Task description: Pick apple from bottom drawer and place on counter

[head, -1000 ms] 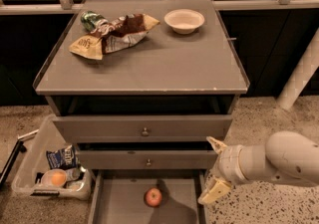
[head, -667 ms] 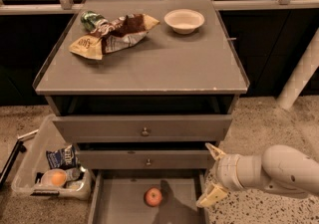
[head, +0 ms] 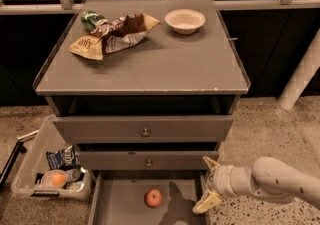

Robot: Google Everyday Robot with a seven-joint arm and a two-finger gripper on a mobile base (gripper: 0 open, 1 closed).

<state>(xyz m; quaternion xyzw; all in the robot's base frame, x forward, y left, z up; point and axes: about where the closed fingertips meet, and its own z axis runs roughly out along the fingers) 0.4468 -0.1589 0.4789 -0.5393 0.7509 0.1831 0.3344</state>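
The gripper (head: pixel 206 184) sits low at the right front corner of the cabinet, at the right edge of the bottom drawer (head: pixel 120 205). Its two fingers are spread apart and hold nothing. One fingertip points up toward the middle drawer (head: pixel 115 160); the other points down toward the floor (head: pixel 260 124). The white arm (head: pixel 280 181) runs off to the right behind the gripper.

The apple (head: pixel 153 197) lies on the floor of the bottom drawer, to the left of the gripper and slightly below its midpoint. It is near the fingers but not touching them. The bottom drawer is pulled out, and a dark shadow falls on its floor between the apple and the gripper.

The middle drawer and the top drawer (head: pixel 100 129) are above and to the left of the gripper. Each has a small round knob. Both stand out a little from the cabinet front.

The counter (head: pixel 165 64) is well above the gripper. A white bowl (head: pixel 185 20) stands at its far edge, almost directly above the gripper. Crumpled snack bags (head: pixel 112 34) lie far up and to the left, on the far left part of the counter.

A clear bin (head: pixel 30 169) stands on the floor far to the left of the gripper, beside the cabinet. It holds an orange-capped container (head: pixel 57 179) and a blue packet (head: pixel 62 158). A white post (head: pixel 302 76) rises up and to the right of the gripper.
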